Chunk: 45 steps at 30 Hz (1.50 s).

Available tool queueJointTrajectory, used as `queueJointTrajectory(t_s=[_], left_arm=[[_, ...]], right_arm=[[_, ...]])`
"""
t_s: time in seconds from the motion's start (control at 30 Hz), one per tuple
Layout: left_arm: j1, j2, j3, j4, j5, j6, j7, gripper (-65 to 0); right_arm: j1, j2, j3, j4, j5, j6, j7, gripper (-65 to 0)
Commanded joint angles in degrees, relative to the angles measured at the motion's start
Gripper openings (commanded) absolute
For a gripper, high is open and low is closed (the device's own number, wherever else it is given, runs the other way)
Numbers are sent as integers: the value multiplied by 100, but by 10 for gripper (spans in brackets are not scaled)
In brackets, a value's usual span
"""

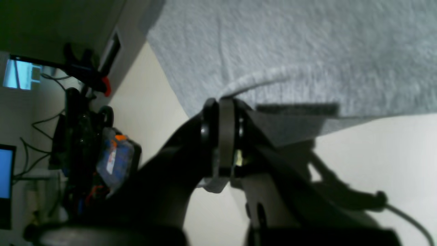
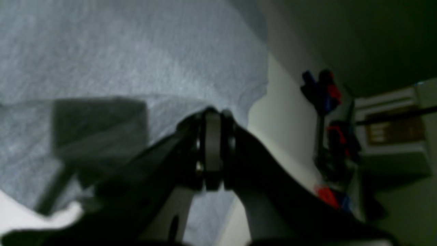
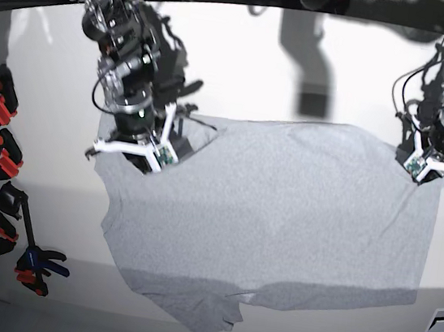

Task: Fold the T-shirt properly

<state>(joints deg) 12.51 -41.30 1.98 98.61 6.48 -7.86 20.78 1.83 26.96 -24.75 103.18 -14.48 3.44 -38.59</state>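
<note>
I have both hands pinched fully shut on the T-shirt [image 3: 273, 214] a little in from its far edge: my right hand [image 3: 151, 159] grips the cloth in from the far-left corner, my left hand [image 3: 428, 171] in from the far-right corner, and the grey cloth spreads from them toward the near edge of the white surface [image 3: 314, 88]. The line between my hands runs left to right, so the shirt lies mostly on my near side. Any fold, I judge, means carrying that held cloth nearward, both hands level.
</note>
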Motion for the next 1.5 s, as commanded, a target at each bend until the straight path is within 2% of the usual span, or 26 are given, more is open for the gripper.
queueJointTrajectory(t_s=[0.0, 0.1, 0.2, 0.37, 0.5, 0.6, 0.93, 1.07, 1.13, 1.27, 1.4, 1.47], left_arm=[[-114, -96, -44, 70, -122, 101, -155, -650], [-212, -96, -44, 70, -789, 94, -192, -650], [-258, -96, -42, 70, -1067, 83, -485, -650], [-387, -90, -42, 68, -1069, 83, -627, -650], [-446, -92, -42, 61, -1067, 83, -629, -650], [-446, -61, -42, -33, -1067, 85, -629, -650], [-699, -31, -42, -1388, -1067, 83, -938, -650], [-890, -33, -42, -1998, -1110, 81, -1401, -650], [-920, -24, -42, -2192, -1108, 83, -1644, -650], [-955, -15, -42, -2396, -1106, 79, -1700, -650], [-962, -15, -42, -2406, -1106, 79, -1731, -650], [-973, -15, -42, -2406, -1108, 79, -1790, -650]], right_arm=[[219, -9, 35, -55, 17, -9, 127, -650], [542, -225, 35, -494, 166, 142, 175, -650], [892, -446, 35, -962, 164, 219, 254, -650], [1565, -850, 35, -1679, 164, 282, 374, -650], [2068, -1180, 35, -2092, 160, 520, 387, -650], [2363, -1370, 35, -2352, 142, 520, 411, -650], [2870, -1781, 35, -3375, 101, 518, 603, -650], [2868, -1825, 35, -3731, 103, 505, 846, -650], [2865, -1829, 35, -3836, 101, 369, 837, -650], [2868, -1825, 42, -3882, -151, -216, 837, -650], [2868, -1827, 42, -3882, -420, -358, 831, -650], [2868, -1827, 42, -3882, -487, -562, 756, -650]])
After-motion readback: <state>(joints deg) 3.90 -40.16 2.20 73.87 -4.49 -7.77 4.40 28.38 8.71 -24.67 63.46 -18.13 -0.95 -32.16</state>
